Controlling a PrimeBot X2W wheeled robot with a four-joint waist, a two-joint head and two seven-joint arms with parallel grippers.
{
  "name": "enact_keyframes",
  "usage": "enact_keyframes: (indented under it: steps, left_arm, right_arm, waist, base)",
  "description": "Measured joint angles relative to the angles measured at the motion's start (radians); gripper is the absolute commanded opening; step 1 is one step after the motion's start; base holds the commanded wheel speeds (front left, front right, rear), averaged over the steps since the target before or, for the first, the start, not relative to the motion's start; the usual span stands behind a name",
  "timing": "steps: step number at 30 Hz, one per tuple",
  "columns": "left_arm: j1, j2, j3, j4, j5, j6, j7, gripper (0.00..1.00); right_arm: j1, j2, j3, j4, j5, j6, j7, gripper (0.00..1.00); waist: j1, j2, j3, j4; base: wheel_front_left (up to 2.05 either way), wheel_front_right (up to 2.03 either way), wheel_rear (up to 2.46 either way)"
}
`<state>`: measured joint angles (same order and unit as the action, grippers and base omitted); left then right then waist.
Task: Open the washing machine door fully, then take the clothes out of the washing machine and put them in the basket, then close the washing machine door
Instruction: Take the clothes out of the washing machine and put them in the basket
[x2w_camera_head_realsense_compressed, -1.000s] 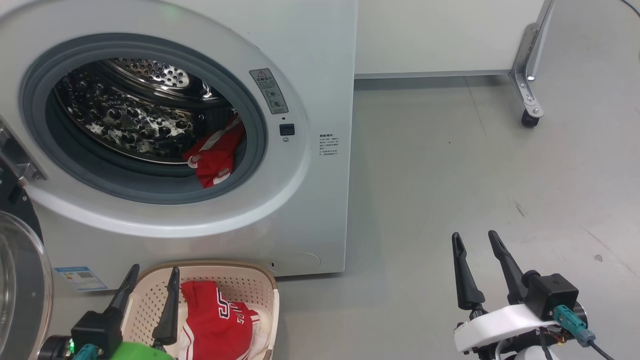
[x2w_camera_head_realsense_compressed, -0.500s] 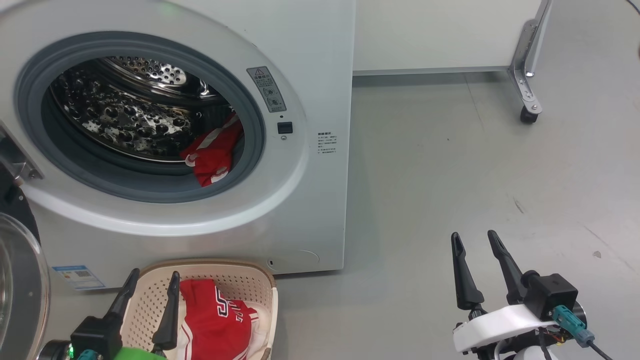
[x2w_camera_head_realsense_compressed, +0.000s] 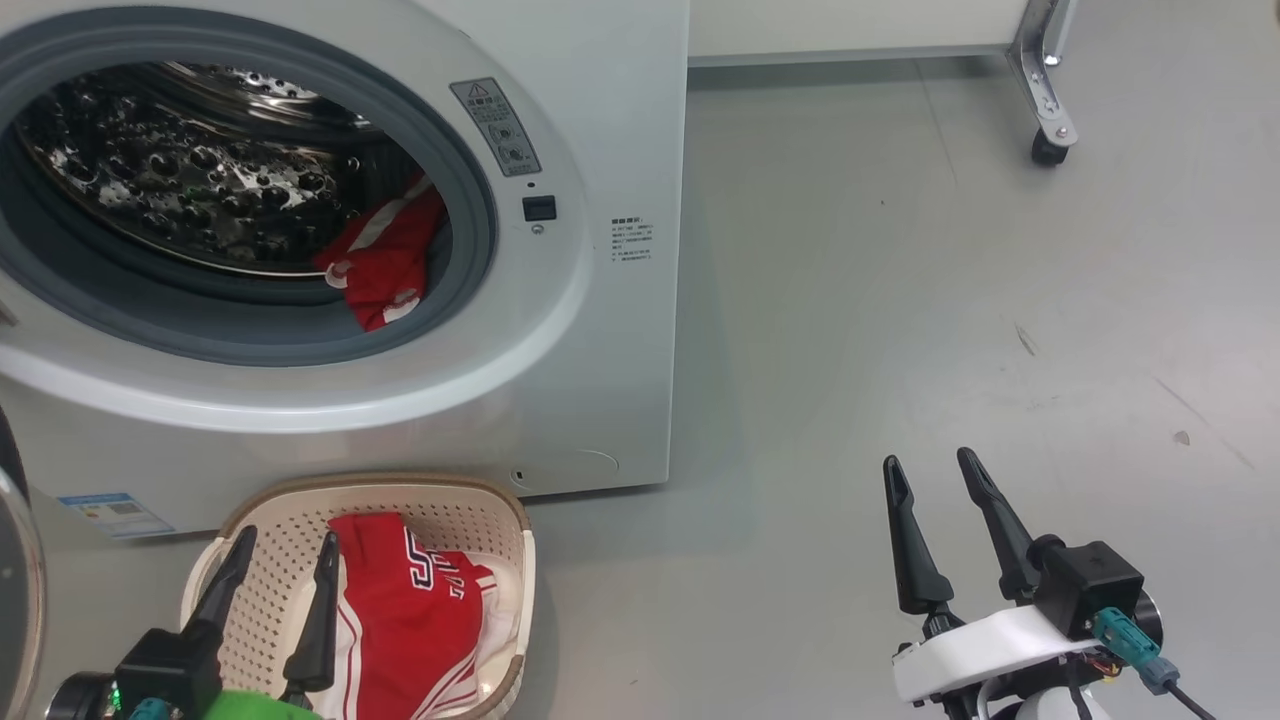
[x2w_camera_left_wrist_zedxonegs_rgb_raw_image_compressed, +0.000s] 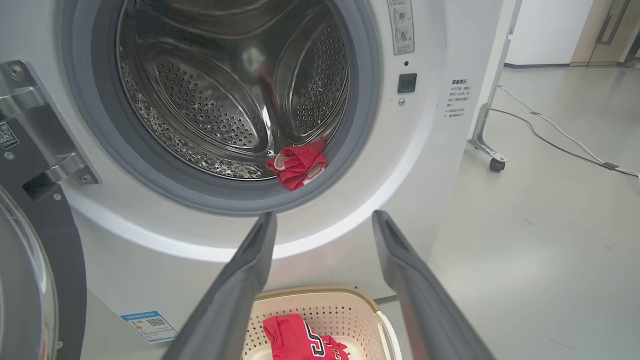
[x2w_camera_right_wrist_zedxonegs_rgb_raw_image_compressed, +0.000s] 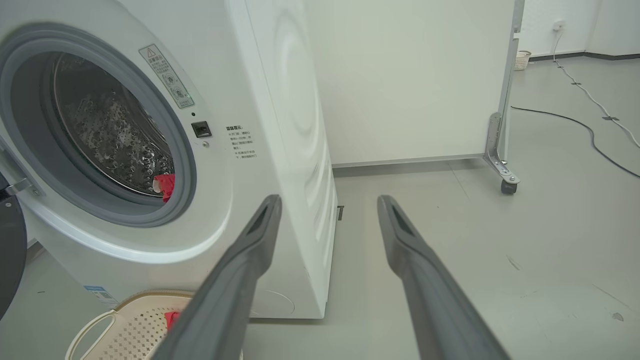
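Most of the washing machine door (x2w_camera_left_wrist_zedxonegs_rgb_raw_image_compressed: 42, 285) is cut off leftward.

Drum (x2w_camera_left_wrist_zedxonegs_rgb_raw_image_compressed: 200, 100): glossy perforated steel. Gasket (x2w_camera_left_wrist_zedxonegs_rgb_raw_image_compressed: 95, 125): matt grey rubber. Basket (x2w_camera_head_realsense_compressed: 380, 482) beneath left gripper (x2w_camera_head_realsense_compressed: 288, 540): cream perforated plastic. Clothes (x2w_camera_head_realsense_compressed: 400, 620): red cloth. Floor (x2w_camera_head_realsense_compressed: 900, 300): smooth.

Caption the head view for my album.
Washing machine holds one red garment, another lies in the basket; left gripper, right gripper open.
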<state>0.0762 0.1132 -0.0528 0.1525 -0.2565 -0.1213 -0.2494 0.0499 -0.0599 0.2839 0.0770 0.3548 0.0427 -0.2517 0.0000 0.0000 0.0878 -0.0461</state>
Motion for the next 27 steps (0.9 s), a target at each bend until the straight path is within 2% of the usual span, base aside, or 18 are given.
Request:
enact_keyframes:
  steps: [11, 16, 27]
  left_arm:
    - [-0.121, 0.036, 0.029, -0.017, -0.007, 0.0, 0.046, 1.0]
    - [-0.201, 0.048, 0.06, -0.014, -0.035, 0.001, 0.1, 1.0]
    - [-0.395, 0.112, 0.127, 0.053, -0.099, 0.003, 0.26, 1.0]
  right_arm:
    - [-0.028, 0.0, 0.018, -0.031, -0.022, 0.0, 0.001, 1.0]
    - [-0.051, 0.001, 0.032, -0.04, -0.023, -0.001, 0.001, 1.0]
    - [-0.108, 0.006, 0.058, -0.044, -0.023, -0.001, 0.0, 1.0]
  waist:
    - [0.0, 0.0, 0.121, -0.051]
    - [0.0, 0.0, 0.178, -0.082]
    - [0.0, 0.0, 0.292, -0.171]
  base:
    - [0.0, 0.0, 0.0]
    - [0.0, 0.0, 0.0]
    - [0.0, 0.0, 0.0]
